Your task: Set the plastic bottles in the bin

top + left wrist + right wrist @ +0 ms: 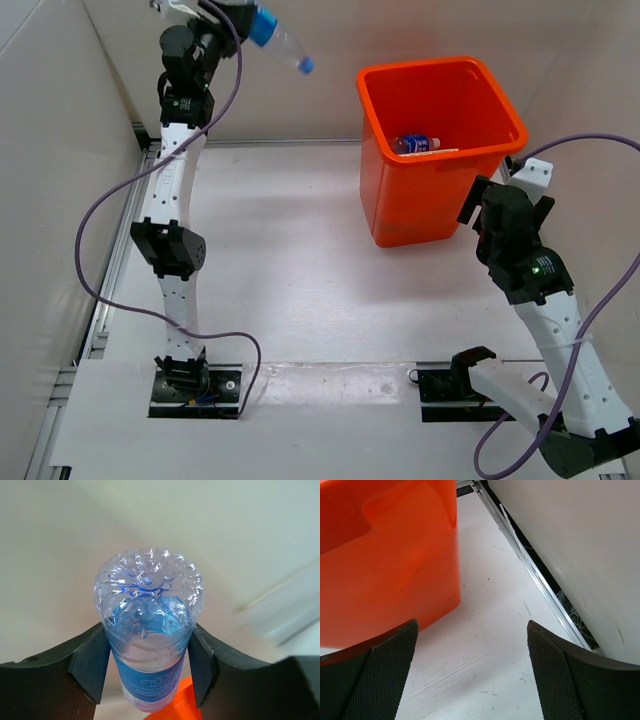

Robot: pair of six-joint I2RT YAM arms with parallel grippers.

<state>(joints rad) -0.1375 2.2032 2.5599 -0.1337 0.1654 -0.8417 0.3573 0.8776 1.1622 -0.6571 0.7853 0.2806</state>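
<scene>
The left arm is stretched up tall at the far left of the surface (300, 250), and the left claw (235, 20) is pinching a plastic bottle (275, 38) in mid-air. The bottle sits tilted, its blue label at the claw and its small blue tip pointing down and across towards the bin (420, 65), with open air between the two. From the left wrist view it's a tight hold: the left claw (147, 665) has one dark finger (90, 665) pressed against each side of the bottle (147, 605). The ribbed clear base faces the camera, the blue label runs down between the fingers, and a sliver of orange peeks out below.

Over in the orange bin, a second bottle (415, 144) with a blue label lies on its side at the bottom.

On the right, the right claw (505, 195) is held up, just beside the bin's right wall. Its wrist view shows the right claw (470, 630) spread wide, nothing between the textured pads (385, 680) but bare white surface (485, 670). The bin's glossy orange wall (385, 555) fills the left side of that view.
</scene>
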